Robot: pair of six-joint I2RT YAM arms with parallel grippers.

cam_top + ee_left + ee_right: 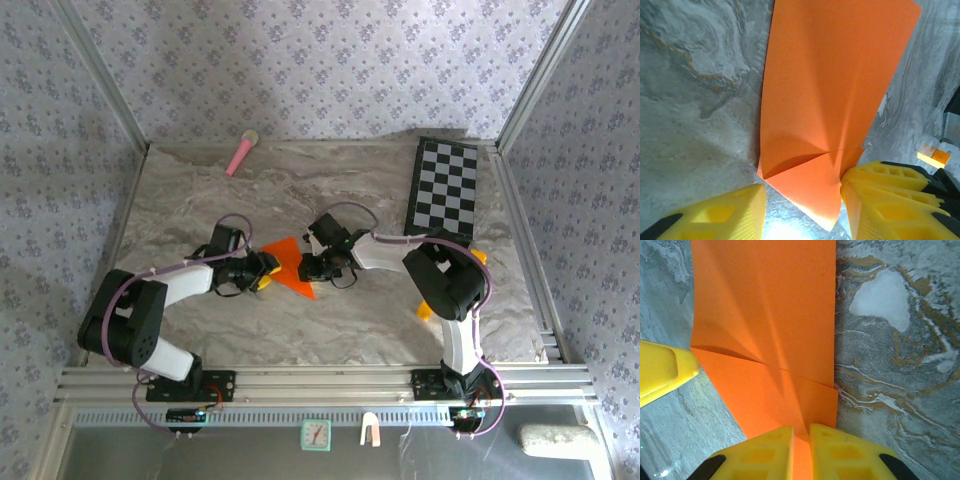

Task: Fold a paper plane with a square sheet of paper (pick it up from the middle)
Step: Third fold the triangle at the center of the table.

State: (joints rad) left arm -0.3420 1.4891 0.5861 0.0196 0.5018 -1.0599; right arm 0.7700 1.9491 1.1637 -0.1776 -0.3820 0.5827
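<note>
The half-folded orange paper (287,257) lay flat mid-table (190,200) between both arms. The right gripper (801,434) pinched its pointed end. The left gripper (801,197) stood open astride the opposite corner, holding nothing. A clean crease probably needed that pinch kept steady.

Top view looks down from behind; both wrist views, seemingly close, share the folded paper (830,100).

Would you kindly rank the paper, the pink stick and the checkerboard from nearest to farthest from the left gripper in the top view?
From the left gripper:
1. The paper, just to its right.
2. The pink stick, at the far edge, left of centre.
3. The checkerboard, at the far right.
</note>
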